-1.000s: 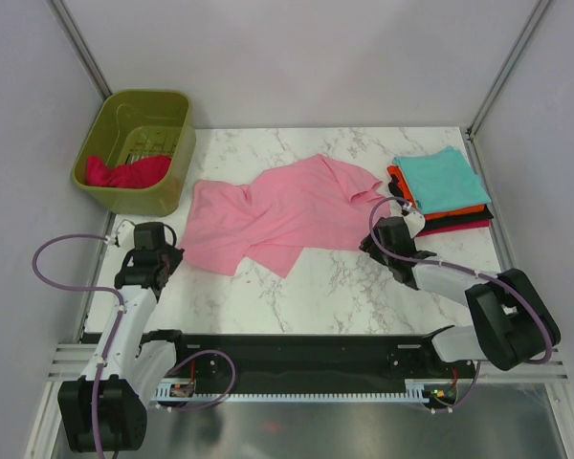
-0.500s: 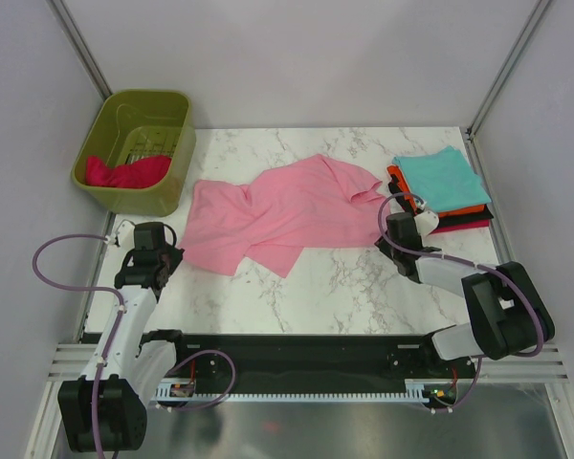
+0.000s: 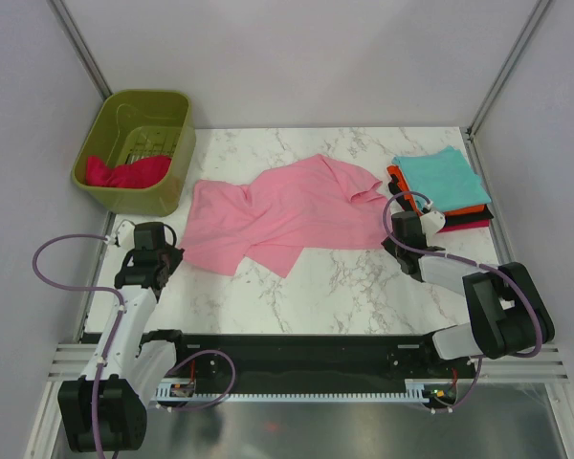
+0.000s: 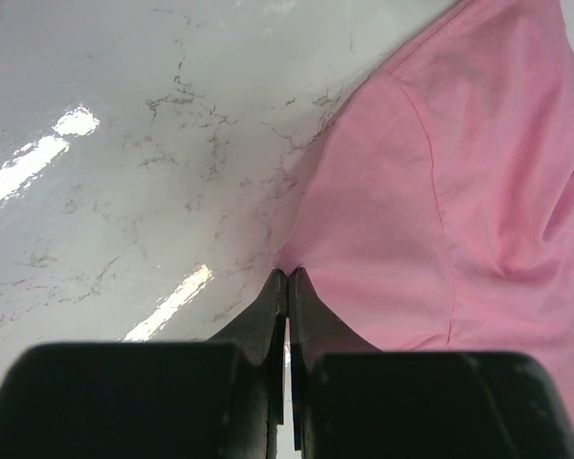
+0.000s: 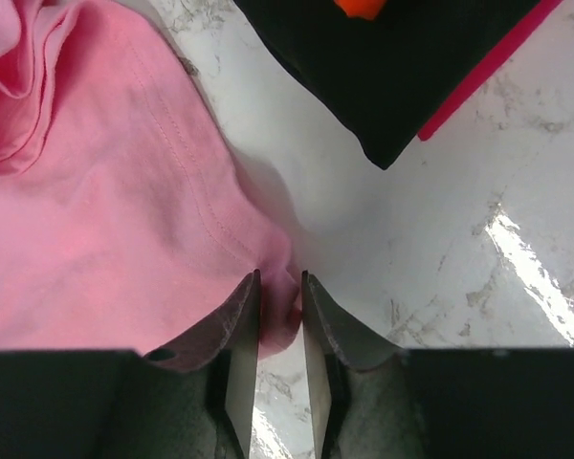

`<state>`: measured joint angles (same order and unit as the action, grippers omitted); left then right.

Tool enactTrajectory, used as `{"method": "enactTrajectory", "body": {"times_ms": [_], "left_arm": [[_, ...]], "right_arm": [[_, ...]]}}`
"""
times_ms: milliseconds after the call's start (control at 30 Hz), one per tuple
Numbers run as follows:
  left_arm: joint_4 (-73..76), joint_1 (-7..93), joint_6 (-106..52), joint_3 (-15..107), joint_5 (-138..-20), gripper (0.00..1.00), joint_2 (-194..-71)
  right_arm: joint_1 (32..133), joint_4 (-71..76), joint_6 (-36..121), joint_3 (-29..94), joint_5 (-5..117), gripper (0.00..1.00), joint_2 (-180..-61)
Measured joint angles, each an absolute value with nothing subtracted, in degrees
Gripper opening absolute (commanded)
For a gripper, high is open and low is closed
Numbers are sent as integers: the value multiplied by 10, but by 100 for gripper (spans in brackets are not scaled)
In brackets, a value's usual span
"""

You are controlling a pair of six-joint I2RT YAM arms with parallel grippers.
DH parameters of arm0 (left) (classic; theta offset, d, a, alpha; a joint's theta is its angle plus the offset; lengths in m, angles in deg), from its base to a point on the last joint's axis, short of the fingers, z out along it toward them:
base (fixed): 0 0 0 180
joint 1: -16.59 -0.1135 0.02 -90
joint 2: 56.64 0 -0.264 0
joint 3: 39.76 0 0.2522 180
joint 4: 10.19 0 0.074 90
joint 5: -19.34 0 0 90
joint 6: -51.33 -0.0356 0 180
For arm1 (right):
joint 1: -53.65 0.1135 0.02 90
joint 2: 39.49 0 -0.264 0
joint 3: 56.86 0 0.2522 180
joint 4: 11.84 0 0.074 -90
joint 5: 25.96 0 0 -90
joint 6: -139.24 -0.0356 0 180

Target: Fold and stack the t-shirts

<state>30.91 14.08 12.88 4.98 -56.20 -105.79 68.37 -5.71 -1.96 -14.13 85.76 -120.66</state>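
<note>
Now the pink t-shirt (image 3: 277,215) lies rumpled mid-frame on the worktop (image 3: 344,277); the right gripper (image 5: 279,306) pinches its right edge in nearly shut jaws, the left gripper (image 4: 287,287) has its jaws shut at the shirt's left corner, so spreading it flat likely comes next.

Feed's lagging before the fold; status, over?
Left gripper shut at edge of pink t-shirt. Right gripper pinching its opposite edge. Folded stack close beside, not touching the pinch.
</note>
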Motion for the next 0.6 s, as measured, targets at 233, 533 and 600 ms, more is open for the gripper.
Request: {"method": "enactTrajectory", "body": {"times_ms": [233, 533, 600], "left_arm": [[309, 141, 129, 50, -562, 2, -1058], [309, 141, 129, 52, -578, 2, -1060], [310, 141, 132, 63, -602, 2, -1066]], "right_arm": [[681, -44, -15, -141, 862, 0, -1199], [681, 20, 23, -121, 898, 0, -1112], [680, 44, 38, -86, 896, 0, -1104]]}}
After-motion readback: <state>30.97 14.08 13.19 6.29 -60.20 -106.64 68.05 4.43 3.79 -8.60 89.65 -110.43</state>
